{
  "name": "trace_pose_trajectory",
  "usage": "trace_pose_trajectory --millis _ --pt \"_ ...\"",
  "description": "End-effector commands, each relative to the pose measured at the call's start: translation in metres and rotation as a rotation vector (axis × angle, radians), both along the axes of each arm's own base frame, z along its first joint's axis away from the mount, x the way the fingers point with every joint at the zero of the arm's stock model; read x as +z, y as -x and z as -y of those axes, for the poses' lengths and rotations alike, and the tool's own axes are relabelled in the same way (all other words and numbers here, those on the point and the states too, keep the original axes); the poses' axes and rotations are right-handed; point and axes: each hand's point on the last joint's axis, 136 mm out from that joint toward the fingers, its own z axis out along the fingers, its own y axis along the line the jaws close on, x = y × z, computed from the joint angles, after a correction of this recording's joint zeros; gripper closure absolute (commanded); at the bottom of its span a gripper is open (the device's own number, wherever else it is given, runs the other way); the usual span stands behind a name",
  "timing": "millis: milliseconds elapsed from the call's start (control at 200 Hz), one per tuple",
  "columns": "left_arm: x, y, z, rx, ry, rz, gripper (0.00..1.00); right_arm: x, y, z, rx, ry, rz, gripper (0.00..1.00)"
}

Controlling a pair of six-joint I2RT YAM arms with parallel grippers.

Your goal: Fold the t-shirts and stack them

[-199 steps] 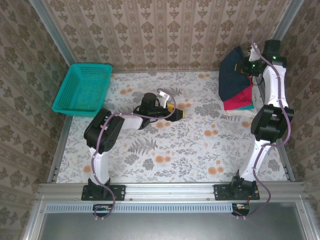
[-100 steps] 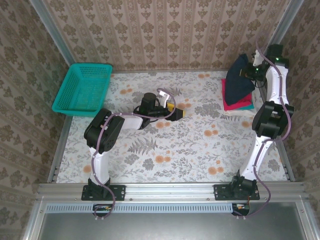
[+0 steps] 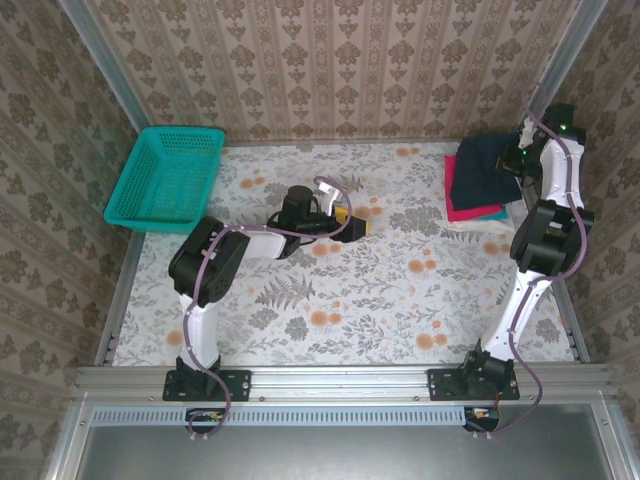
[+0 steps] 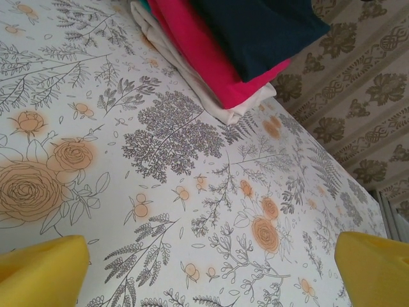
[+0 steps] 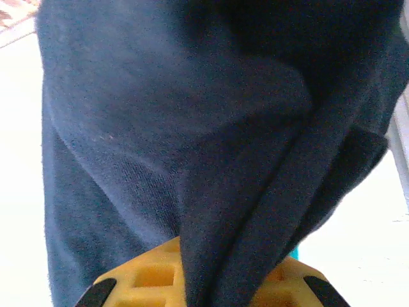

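A stack of folded t-shirts lies at the table's back right: the dark navy t-shirt [image 3: 480,165] on top, a magenta-pink one [image 3: 468,212] under it, a white one [image 3: 470,229] at the bottom. My right gripper [image 3: 515,160] is at the stack's right edge, shut on a fold of the navy t-shirt [image 5: 192,128], which drapes over its yellow fingers [image 5: 144,278]. My left gripper [image 3: 352,222] rests mid-table, open, its yellow fingertips [image 4: 41,268] wide apart over bare tablecloth. The left wrist view shows the navy [image 4: 255,32], pink [image 4: 204,61] and white [image 4: 188,80] shirts ahead.
A teal mesh basket [image 3: 165,178] sits at the back left. The floral tablecloth [image 3: 400,290] covers the table. Wallpapered walls close the back and sides, and a metal post [image 3: 575,60] stands just behind the right arm.
My right gripper has swung right and down with the navy t-shirt, which went from a hanging bunch to lying spread over the pink one. The left arm has not moved.
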Motion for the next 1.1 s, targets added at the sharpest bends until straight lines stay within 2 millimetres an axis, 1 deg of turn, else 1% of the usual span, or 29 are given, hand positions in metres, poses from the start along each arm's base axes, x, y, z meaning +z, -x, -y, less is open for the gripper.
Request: trace_pose_trajectory --millis 0,60,100,145,150,155,165,205,255,275,325,370,395,445,480,515,555,610,690,785,885,975,1095 --pt "0.003 -0.004 0.002 -0.022 0.029 0.0 0.0 -0.03 0.018 0.009 -0.026 0.022 -0.118 0.83" --pt "0.004 -0.004 0.003 -0.023 0.03 0.001 0.0 -0.035 0.018 0.012 -0.035 0.032 -0.132 0.71" --pt "0.005 -0.004 0.003 -0.022 0.031 0.002 0.0 -0.034 0.019 0.012 -0.04 0.037 -0.134 0.62" --pt "0.005 -0.004 0.002 -0.022 0.029 0.0 0.0 -0.027 0.02 0.014 -0.054 0.051 -0.12 0.51" --pt "0.005 -0.004 0.002 -0.022 0.029 0.0 0.0 -0.027 0.02 0.014 -0.054 0.051 -0.12 0.51" --pt "0.005 -0.004 0.002 -0.021 0.029 -0.001 0.0 -0.026 0.02 0.014 -0.059 0.052 -0.118 0.47" --pt "0.005 -0.004 0.002 -0.021 0.029 -0.002 0.0 -0.023 0.02 0.014 -0.06 0.056 -0.112 0.44" --pt "0.004 -0.004 0.002 -0.019 0.027 -0.003 0.0 -0.016 0.02 0.015 -0.074 0.071 -0.088 0.35" --pt "0.004 -0.004 0.002 -0.019 0.027 -0.003 0.0 -0.003 0.021 0.015 -0.084 0.094 -0.049 0.32" --pt "0.004 -0.004 0.002 -0.019 0.028 -0.005 0.0 0.001 0.022 0.014 -0.084 0.101 -0.035 0.28" --pt "0.004 -0.004 0.003 -0.02 0.029 -0.008 0.0 0.011 0.023 0.012 -0.092 0.114 -0.007 0.25" --pt "0.003 -0.005 0.003 -0.021 0.029 -0.01 0.0 0.018 0.026 0.01 -0.097 0.128 0.001 0.22" --pt "0.005 -0.006 0.005 -0.024 0.033 -0.01 0.0 0.022 0.027 0.01 -0.101 0.143 0.004 0.19" --pt "0.005 -0.006 0.005 -0.026 0.035 -0.013 0.0 0.027 0.028 0.006 -0.098 0.184 0.008 0.17" --pt "0.005 -0.007 0.006 -0.026 0.037 -0.014 0.0 0.031 0.028 0.002 -0.094 0.215 0.012 0.15" --pt "0.004 -0.007 0.006 -0.025 0.037 -0.016 0.0 0.034 0.029 -0.001 -0.089 0.25 0.008 0.12" --pt "0.005 -0.008 0.006 -0.025 0.039 -0.016 0.0 0.038 0.029 -0.003 -0.091 0.294 0.006 0.11" --pt "0.004 -0.008 0.007 -0.027 0.04 -0.019 0.0 0.042 0.026 -0.011 -0.077 0.351 0.006 0.1" --pt "0.003 -0.008 0.006 -0.024 0.039 -0.021 0.0 0.047 0.016 -0.031 -0.029 0.405 0.021 0.1" --pt "0.002 -0.008 0.006 -0.023 0.04 -0.024 0.0 0.038 -0.002 -0.057 0.04 0.425 0.022 0.12" --pt "0.001 -0.008 0.007 -0.025 0.04 -0.028 0.0 0.026 -0.019 -0.072 0.093 0.491 -0.028 0.13" --pt "0.001 -0.007 0.006 -0.022 0.039 -0.026 0.0 0.012 -0.029 -0.073 0.106 0.543 -0.067 0.15" --pt "0.0 -0.006 0.003 -0.015 0.034 -0.024 0.0 -0.006 -0.036 -0.069 0.113 0.563 -0.114 0.25"
